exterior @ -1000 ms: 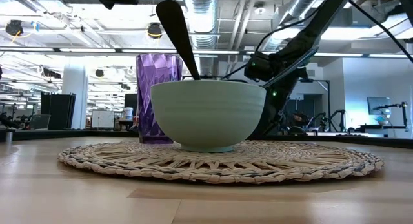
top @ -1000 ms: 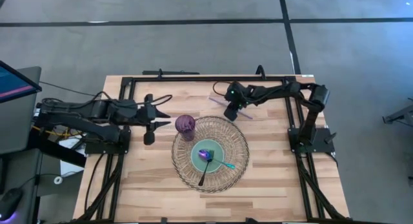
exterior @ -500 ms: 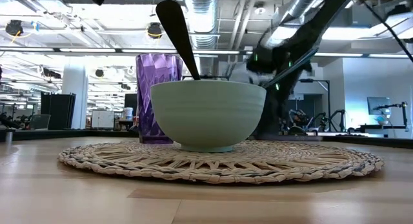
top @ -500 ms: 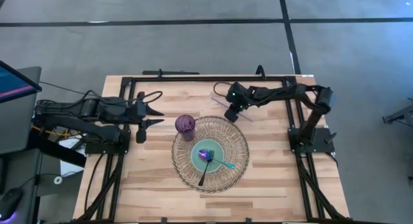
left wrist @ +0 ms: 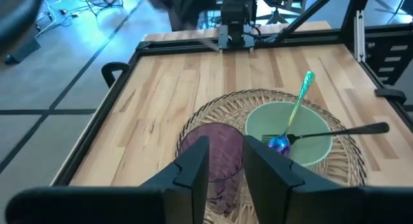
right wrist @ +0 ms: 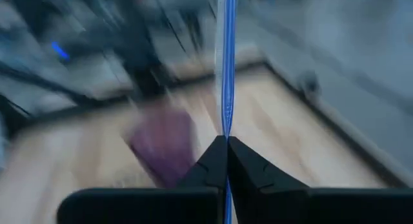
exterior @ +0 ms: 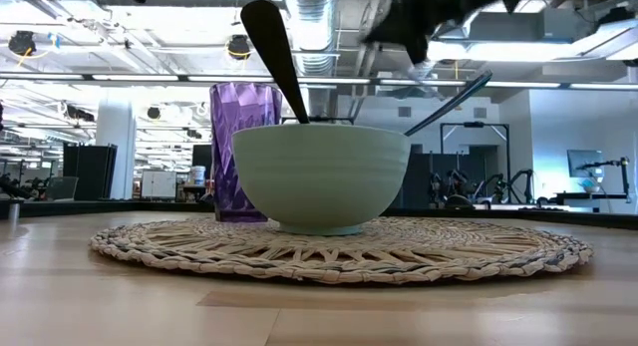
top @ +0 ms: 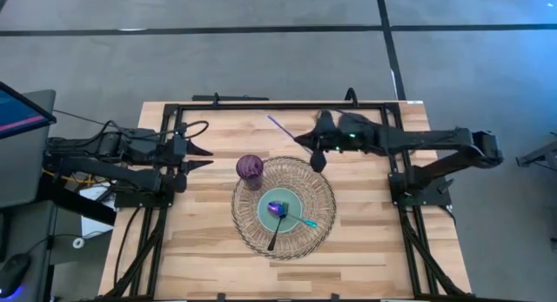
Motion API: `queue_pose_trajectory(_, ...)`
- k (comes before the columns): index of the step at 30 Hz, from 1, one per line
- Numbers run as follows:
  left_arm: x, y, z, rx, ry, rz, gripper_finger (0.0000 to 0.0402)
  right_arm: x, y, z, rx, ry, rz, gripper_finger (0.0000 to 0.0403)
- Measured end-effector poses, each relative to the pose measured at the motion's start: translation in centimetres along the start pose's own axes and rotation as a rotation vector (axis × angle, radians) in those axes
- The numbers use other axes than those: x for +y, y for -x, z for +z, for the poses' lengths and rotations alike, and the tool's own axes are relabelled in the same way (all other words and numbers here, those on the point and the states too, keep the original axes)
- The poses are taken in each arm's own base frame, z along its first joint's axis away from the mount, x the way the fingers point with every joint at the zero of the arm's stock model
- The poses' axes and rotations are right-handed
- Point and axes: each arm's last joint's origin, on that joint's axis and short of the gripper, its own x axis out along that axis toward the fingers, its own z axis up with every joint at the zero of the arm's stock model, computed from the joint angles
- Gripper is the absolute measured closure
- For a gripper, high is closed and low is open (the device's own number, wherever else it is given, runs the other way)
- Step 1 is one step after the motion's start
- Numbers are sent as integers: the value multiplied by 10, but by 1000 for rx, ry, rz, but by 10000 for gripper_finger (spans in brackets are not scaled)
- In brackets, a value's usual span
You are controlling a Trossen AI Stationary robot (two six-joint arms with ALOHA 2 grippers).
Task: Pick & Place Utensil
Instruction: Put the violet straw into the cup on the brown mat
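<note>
My right gripper is shut on a thin blue-purple utensil above the table, just beyond the far edge of the woven placemat. A green bowl sits on the placemat. In it stand a black-handled fork and a teal-handled utensil, leaning on the rim. A purple cup stands on the mat's far left edge. My left gripper is open and empty, left of the cup. My right gripper pinches the utensil near its middle between its two fingertips. The fingers lie roughly level and come from the table's right. The utensil runs on past the fingertips toward the table's far left, lifted clear of the table.
A black metal frame runs along the table's far edge and down both sides. In the left wrist view the cup and the bowl lie just ahead of the open fingers. Bare wood shows near the front edge.
My right gripper has risen from the table with the utensil and tipped from pointing down to about level. The utensil has been lifted clear and now points toward the far left. My left gripper has drawn back toward the table's left edge, still open.
</note>
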Motion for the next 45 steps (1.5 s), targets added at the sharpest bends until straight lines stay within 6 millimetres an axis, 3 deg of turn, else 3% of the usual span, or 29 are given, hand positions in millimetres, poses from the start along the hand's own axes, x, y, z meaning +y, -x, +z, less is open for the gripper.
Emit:
queue_pose_trajectory(5,0,1,-1,5,-17,-22,307,42,8,25,-324,130,163,402)
queue_pose_trajectory(8,0,3,-2,2,-16,-22,307,64,4,27,-448,195,224,402)
queue_pose_trajectory(12,1,7,-2,-11,-13,-20,307,86,-18,15,-573,239,269,403)
queue_pose_trajectory(17,2,10,-2,-21,7,-19,307,106,-53,-13,-677,221,311,403)
queue_pose_trajectory(20,2,10,-2,-21,12,-19,307,114,-65,-16,-751,208,320,403)
queue_pose_trajectory(27,2,10,-2,-21,12,-19,307,114,-108,-10,-772,257,260,403)
queue_pose_trajectory(33,2,10,-2,-21,13,-19,307,106,-144,-15,-686,281,216,403)
queue_pose_trajectory(39,2,10,-2,-21,15,-19,307,91,-156,-25,-519,248,102,403)
queue_pose_trajectory(45,2,10,-2,-20,15,-19,307,87,-159,-28,-477,323,48,403)
